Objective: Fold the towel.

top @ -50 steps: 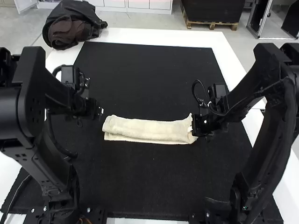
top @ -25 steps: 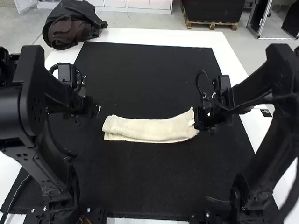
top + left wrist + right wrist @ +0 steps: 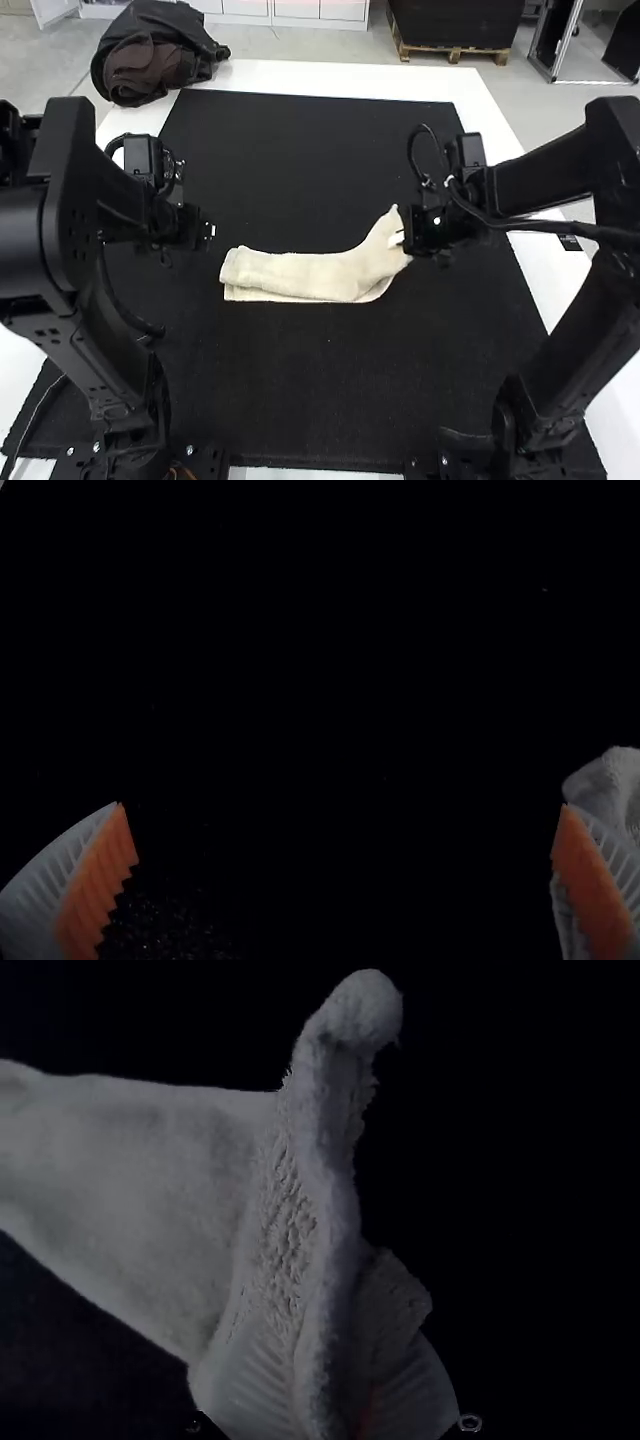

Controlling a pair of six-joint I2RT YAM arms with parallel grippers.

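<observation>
The right gripper grasps the right end of the folded towel, lifting it, while the rest lies in a strip on the black mat. The left gripper, fingers spread, is near the other end. Mat extends beyond every towel edge; a dark bundle sits at the far left corner

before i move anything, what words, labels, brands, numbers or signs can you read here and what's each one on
No text can be read.
Small dark patch, possibly a label, at the right side of the white table: too small to read.
Towel: no lettering on the visible cloth.
</observation>
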